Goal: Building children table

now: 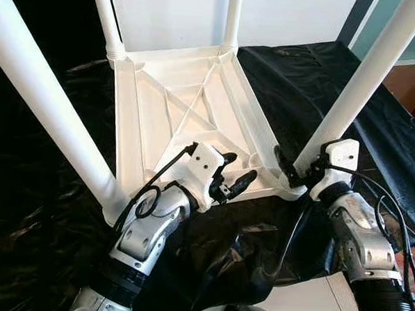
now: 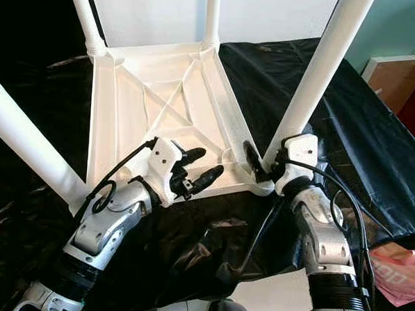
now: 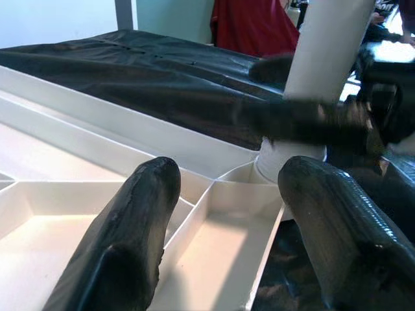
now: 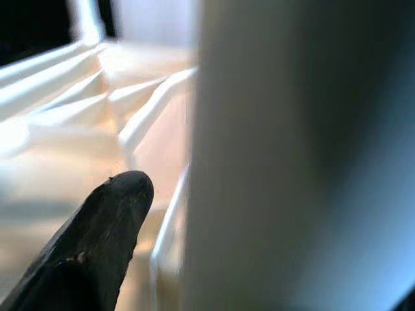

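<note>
A white plastic children's table top [image 1: 179,105] lies upside down on a black sheet, its ribbed underside facing up. Four white legs stand in its corners. My right gripper [image 1: 295,172] is open around the base of the near-right leg [image 1: 364,80], one black finger [image 4: 97,246] standing clear of the leg [image 4: 292,155]. My left gripper [image 1: 238,170] hovers open over the table top's near edge, to the left of that corner. Between its two fingers [image 3: 136,227] I see the corner socket, the leg [image 3: 324,58] and the right gripper's finger [image 3: 305,120] across it.
The near-left leg [image 1: 43,98] slants up at the left, and the two far legs [image 1: 107,18] rise at the back. The black sheet [image 1: 302,77] covers the surface all round. White floor tiles [image 1: 304,303] lie in front, a pink packet [image 2: 396,277] at the right.
</note>
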Controlling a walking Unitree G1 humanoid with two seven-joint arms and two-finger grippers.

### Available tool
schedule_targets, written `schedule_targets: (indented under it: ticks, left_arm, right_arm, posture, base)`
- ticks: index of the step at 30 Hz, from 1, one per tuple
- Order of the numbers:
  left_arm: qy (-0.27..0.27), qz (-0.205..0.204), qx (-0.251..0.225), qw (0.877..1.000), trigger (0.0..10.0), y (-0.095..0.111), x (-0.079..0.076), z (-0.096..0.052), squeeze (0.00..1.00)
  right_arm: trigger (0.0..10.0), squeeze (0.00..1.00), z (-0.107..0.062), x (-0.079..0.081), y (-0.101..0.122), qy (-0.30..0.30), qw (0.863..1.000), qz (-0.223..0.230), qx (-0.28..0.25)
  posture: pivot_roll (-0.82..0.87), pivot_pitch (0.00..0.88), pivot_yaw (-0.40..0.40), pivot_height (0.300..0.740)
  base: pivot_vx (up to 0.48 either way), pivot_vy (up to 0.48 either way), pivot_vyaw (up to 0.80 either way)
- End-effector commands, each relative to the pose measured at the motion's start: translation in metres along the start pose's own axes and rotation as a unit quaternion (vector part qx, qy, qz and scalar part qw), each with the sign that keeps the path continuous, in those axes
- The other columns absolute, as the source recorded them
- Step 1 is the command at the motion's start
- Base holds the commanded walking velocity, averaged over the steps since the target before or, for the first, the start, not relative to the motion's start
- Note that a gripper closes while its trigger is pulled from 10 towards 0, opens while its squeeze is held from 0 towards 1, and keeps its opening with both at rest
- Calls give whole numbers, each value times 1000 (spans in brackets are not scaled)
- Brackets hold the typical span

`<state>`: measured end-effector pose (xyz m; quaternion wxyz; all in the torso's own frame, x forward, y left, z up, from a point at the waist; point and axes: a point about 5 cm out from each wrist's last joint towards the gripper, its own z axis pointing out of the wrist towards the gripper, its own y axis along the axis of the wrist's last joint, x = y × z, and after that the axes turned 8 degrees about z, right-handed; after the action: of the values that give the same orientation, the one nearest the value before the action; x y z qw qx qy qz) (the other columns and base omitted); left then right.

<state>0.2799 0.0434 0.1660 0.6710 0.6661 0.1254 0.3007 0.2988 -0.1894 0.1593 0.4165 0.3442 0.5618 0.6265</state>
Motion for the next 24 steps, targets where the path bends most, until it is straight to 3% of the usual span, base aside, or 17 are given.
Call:
schedule_targets:
  ticks: [1,2,3,4,5,6,7,8,9,18,19,24]
  left_arm:
    - [-20,3,2,1000,10000,-2,-3,0,0]
    - [-20,3,2,1000,10000,-2,-3,0,0]
    - [-19,4,2,1000,10000,-2,-2,-1,0]
    - [-17,4,1,1000,10000,-1,-2,-1,0]
    - [-17,4,1,1000,10000,-1,-2,-1,0]
    - [-16,5,1,1000,10000,-1,-1,-1,0]
    - [-16,5,1,1000,10000,-1,-1,-2,0]
    - [-16,5,1,1000,10000,-1,-1,-2,0]
    - [-16,5,1,1000,10000,-1,-1,-2,0]
    - [-16,5,0,1000,10000,-1,-2,-3,0]
    - [-16,5,0,1000,10000,-1,-2,-3,0]
    - [-18,4,1,1000,10000,-2,-3,-3,0]
  right_arm:
    - [10000,0,-1,-2,-5,29,999,1,20]
    - [10000,0,-1,-2,-5,29,999,1,20]
    - [8000,0,-1,-5,-7,40,999,-6,31]
    - [4824,0,-1,-7,-8,50,998,-9,40]
    - [4824,0,-1,-7,-8,50,998,-9,40]
    - [2275,0,-1,-9,-9,53,997,-12,46]
    - [1569,0,-1,-10,-11,54,997,-13,50]
    - [1569,0,-1,-10,-11,54,997,-13,50]
    - [0,0,-2,-11,-12,58,997,-11,52]
    - [0,0,-8,-11,-22,61,996,-4,68]
    - [10000,0,-8,-10,-23,58,996,0,70]
    - [10000,0,-10,-6,-27,41,996,-4,76]
  posture:
    - [1,88,-44,740]
    - [1,88,-44,740]
    - [6,87,-47,740]
    - [7,87,-46,740]
    - [7,87,-46,740]
    - [10,88,-47,740]
    - [10,88,-47,740]
    - [10,88,-47,740]
    - [12,89,-47,740]
    - [11,95,-45,740]
    - [9,97,-44,740]
    - [4,101,-42,740]
  base:
    - [0,0,0]
    - [0,0,0]
    - [0,0,0]
    - [0,0,0]
    - [0,0,0]
    - [0,0,0]
    - [0,0,0]
    - [0,0,0]
    - [0,0,0]
    - [0,0,0]
    - [0,0,0]
    - [0,0,0]
